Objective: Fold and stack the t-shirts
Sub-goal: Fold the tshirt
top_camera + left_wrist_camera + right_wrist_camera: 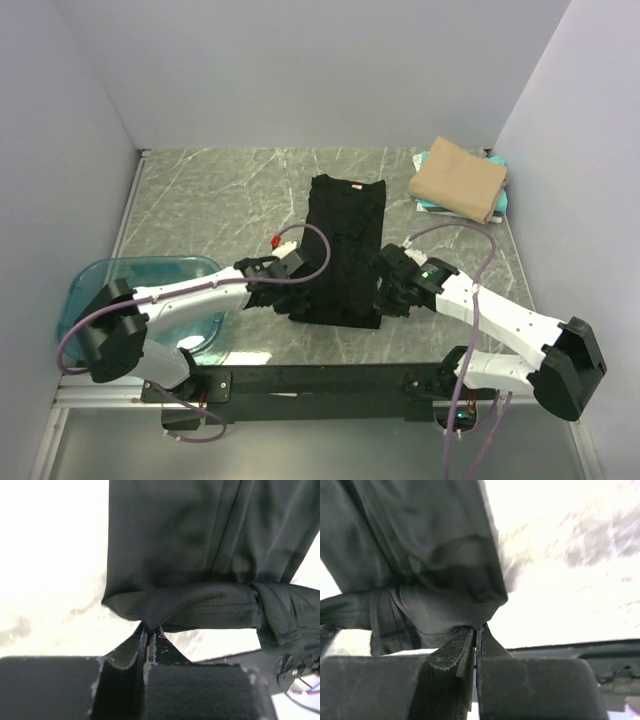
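Note:
A black t-shirt (pixel 342 248) lies as a long narrow strip down the middle of the marble table, collar at the far end. My left gripper (pixel 283 283) is shut on its near left corner; in the left wrist view (pixel 148 629) the cloth (pixel 190 555) bunches at the fingertips. My right gripper (pixel 385 290) is shut on the near right corner, and in the right wrist view (pixel 476 628) the hem (pixel 435 580) is lifted and gathered. A folded tan t-shirt (pixel 459 178) lies at the far right.
The tan shirt rests on a light teal folded cloth (pixel 497 200). A clear blue plastic bin (pixel 100 285) stands at the near left edge of the table. Grey walls close in the back and both sides.

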`<state>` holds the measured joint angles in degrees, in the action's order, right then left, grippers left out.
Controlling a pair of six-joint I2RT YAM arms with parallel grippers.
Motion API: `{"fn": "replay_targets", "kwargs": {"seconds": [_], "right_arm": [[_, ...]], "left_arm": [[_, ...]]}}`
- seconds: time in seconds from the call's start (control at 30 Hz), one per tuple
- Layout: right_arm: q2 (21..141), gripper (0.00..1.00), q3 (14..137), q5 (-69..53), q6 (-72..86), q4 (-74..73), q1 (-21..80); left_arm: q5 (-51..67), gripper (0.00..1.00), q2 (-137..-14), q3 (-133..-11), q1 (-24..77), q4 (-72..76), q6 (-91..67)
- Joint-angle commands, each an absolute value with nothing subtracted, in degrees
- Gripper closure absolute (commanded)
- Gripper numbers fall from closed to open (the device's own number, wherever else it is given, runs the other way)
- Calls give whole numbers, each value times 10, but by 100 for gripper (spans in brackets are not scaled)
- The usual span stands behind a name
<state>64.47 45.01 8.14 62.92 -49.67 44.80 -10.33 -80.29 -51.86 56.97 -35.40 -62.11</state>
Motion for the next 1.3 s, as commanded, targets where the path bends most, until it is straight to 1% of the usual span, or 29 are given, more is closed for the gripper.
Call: {"fn": "replay_targets", "kwargs": {"seconds": [0.0,0.27,0.5,0.8,1.03,1.1,1.13,1.17,1.2,1.23,1.27], "right_arm": [[671,100,488,101,558,-478,413],[769,100,564,101,471,-463,331],[852,100,643,89,418,-449,273],[975,100,758,80,368,-458,235],[1041,100,809,61,349,-463,215],[1052,100,829,54,343,-468,209],[1061,90,838,46,340,-470,206],[1064,82,860,43,336,-473,203],[1066,73,872,40,333,-481,201],[1066,60,884,39,330,-484,198],[1065,56,905,38,327,-487,198]], "left_arm": [[-98,99,-832,-566,539,-325,-557],[-79,99,-896,-624,464,-311,-493],[-49,99,-993,-711,399,-308,-430],[-22,99,-1086,-813,345,-317,-385],[-4,99,-1148,-884,329,-330,-367],[-4,90,-1160,-906,323,-340,-367],[-4,86,-1163,-913,322,-343,-368],[-4,69,-1164,-925,318,-345,-372],[-4,59,-1159,-930,317,-352,-373],[-10,49,-1156,-934,316,-356,-374],[-16,34,-1151,-938,316,-358,-376]]}}
